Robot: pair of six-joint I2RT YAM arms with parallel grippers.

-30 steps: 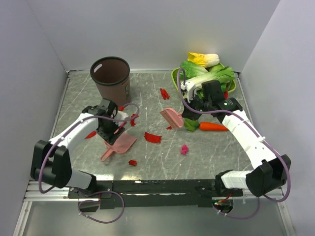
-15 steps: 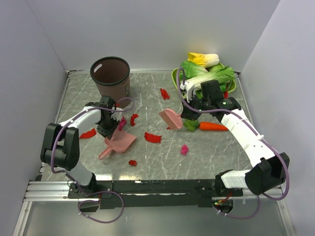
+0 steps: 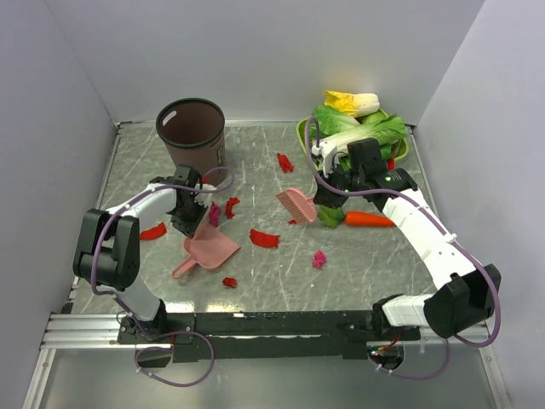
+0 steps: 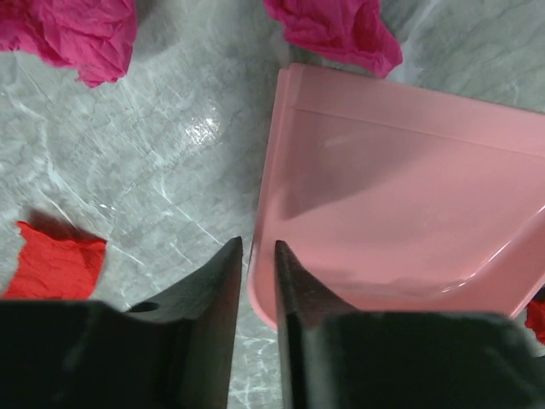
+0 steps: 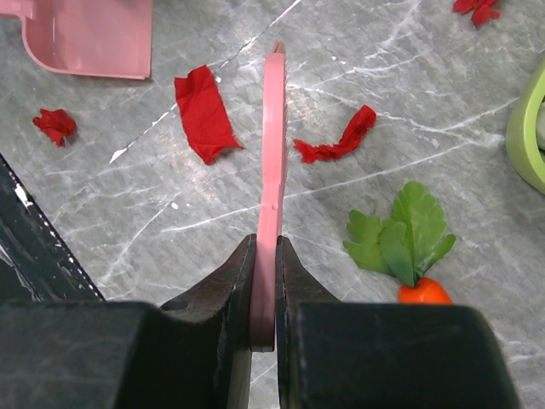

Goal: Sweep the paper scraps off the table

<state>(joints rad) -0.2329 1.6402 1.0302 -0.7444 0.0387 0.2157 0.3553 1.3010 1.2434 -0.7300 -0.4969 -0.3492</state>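
The tabletop (image 3: 366, 264) is scattered across its middle with paper, from the bin (image 3: 191, 134) at far left toward the bowl (image 3: 400, 145) of greens at far right.

The pan (image 3: 215, 248) lies flat on the left half, its open lip just short of a magenta scrap. The left fingers (image 4: 213, 290) are nearly pressed together and appear to pinch the pan's thin side wall in the slit between them. To do this step well, I judge that grip should press the lip down onto the stone, leaving no gap for paper to slide under.

The brush (image 3: 296, 204) is near the centre, pinched flat between the right fingers (image 5: 226, 290). Whether its bristles touch the surface I cannot tell. It should come down on the far side of each bit and draw it in short, light strokes toward the pan. Crumpled paper probably flicks away under a fast stroke.

The carrot (image 3: 369, 219) lies just beside the brush on the right, so strokes should run leftward, away from it.

The scraps (image 3: 264, 238) are apart from each other. A long red one lies between brush and pan, a natural first target. One at the far left sits behind the pan and will need the pan turned or moved.
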